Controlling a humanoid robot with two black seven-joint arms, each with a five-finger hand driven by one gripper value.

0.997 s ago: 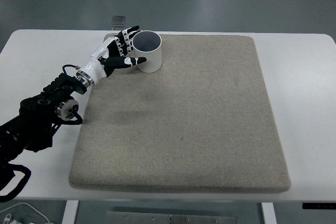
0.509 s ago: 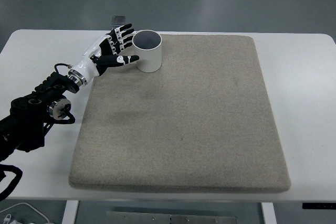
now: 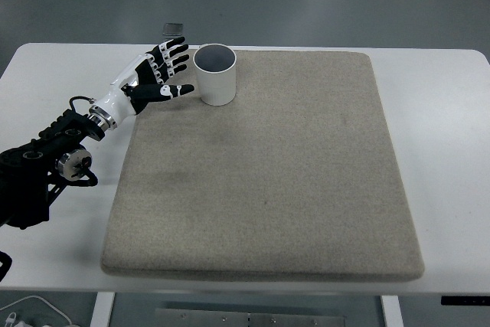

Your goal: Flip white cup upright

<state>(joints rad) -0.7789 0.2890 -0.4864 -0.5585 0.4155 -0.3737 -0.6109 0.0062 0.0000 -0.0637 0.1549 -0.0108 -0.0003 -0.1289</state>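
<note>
Standing upright with its open mouth facing up, the white cylindrical plastic cup [image 3: 215, 74] sat near the far left corner of the beige rectangular fabric mat [image 3: 268, 181], just inside the mat's far edge. Its interior showed only a shadowed grey wall; whether anything lay at the bottom could not be told. Just to the cup's left, the left hand [image 3: 151, 78], black-and-white and jointed, hovered with its fingers [image 3: 173, 50] spread and holding nothing. The thumb tip pointed toward the cup's lower wall with a narrow gap showing between them, and the upper fingertips lay apart from the rim. Beyond the fingertips to the right, past the cup, the mat stretched bare toward its right and near edges, leaving wide open room. The hand's black arm [image 3: 46, 166] ran back to the left over the white rectangular table [image 3: 448, 128], whose surface framed the mat on all sides.
</note>
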